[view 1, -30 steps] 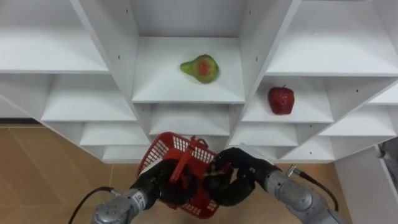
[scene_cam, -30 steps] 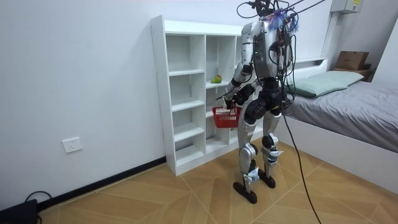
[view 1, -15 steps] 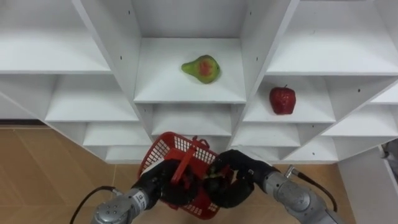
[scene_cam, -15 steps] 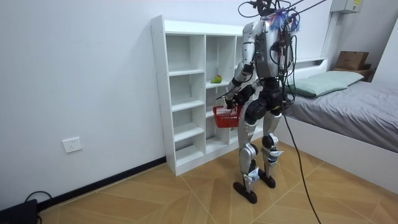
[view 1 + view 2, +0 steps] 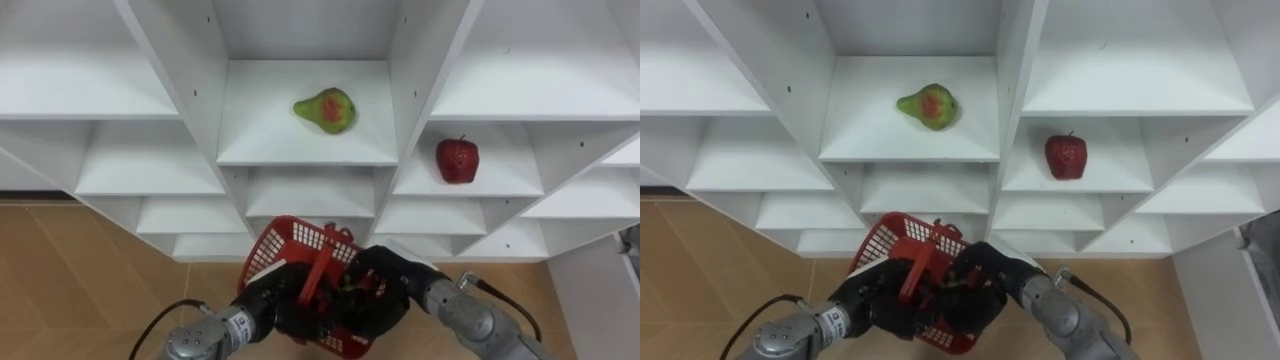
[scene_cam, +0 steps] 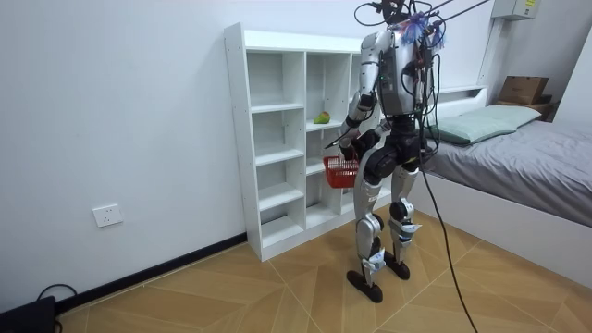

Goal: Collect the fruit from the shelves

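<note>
The red basket (image 5: 290, 240) is being held low before the closet (image 5: 405, 70), its handle gripped by the curled left robot hand (image 5: 283, 302). The right robot hand (image 5: 385, 285) is being held inside the basket's rim; whether anything is being gripped there cannot be told. The pear (image 5: 326, 109) is lying in the middle compartment, the apple (image 5: 457, 159) one shelf lower to its right. The step is probably best done with the basket being carried level and the pear being approached from the front.
</note>
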### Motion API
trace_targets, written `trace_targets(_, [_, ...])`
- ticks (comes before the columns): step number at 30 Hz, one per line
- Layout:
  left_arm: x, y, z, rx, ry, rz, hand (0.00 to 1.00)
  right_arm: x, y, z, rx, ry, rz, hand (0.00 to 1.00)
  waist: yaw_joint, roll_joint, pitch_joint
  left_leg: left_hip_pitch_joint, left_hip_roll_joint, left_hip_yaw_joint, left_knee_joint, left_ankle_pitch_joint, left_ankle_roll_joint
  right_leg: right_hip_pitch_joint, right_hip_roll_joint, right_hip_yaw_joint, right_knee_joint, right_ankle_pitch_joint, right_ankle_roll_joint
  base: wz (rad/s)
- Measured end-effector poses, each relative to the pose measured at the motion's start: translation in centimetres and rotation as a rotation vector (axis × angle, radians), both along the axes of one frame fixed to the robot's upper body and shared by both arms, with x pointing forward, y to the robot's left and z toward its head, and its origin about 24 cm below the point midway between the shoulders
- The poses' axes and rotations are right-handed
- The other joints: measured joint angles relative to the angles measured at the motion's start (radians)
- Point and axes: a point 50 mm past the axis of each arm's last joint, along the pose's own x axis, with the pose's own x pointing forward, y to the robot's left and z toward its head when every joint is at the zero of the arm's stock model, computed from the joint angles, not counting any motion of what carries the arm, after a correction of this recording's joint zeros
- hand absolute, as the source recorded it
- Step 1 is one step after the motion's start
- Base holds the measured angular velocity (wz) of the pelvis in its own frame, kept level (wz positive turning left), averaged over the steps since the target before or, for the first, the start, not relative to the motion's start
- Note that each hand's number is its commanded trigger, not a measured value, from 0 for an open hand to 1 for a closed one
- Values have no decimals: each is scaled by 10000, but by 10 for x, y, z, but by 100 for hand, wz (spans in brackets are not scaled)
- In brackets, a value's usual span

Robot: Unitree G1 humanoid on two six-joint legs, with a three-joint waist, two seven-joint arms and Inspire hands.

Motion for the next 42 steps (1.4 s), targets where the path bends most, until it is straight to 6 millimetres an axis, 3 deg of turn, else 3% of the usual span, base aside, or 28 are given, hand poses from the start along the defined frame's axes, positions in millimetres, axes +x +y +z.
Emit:
trace_targets(7, [1, -5, 1, -27, -5, -347, 100, 3, 2, -1, -174, -130, 84, 100, -1, 10, 5, -20, -19, -1, -2, 7, 3, -7, -9, 6, -41, -12, 19, 0])
trace_targets(8, [0, -5, 1, -24, 3, -376, 100, 3, 1, -1, -183, -128, 79, 93, 0, 10, 5, -22, -20, -1, -3, 7, 3, -7, -9, 6, -45, -13, 21, 0])
trace_targets(10, [0, -4, 1, -35, 33, -481, 100, 4, 2, -1, -181, -159, 84, 14, 4, 10, 5, -24, -22, -1, -8, 7, 3, -11, -7, 12, -54, -14, 23, 0])
trace_targets(11, [0, -4, 1, -36, 33, -480, 100, 4, 2, 0, -182, -175, 88, 0, 3, 11, 5, -25, -22, -1, -9, 7, 3, -11, -6, 12, -56, -14, 23, 0])
trace_targets(42, [0, -6, 1, -302, 151, -475, 100, 5, 11, 0, -32, -252, 229, 0, -22, 93, -53, 89, -27, -33, -3, 30, 14, 83, -17, 2, 41, -9, 20, 0])
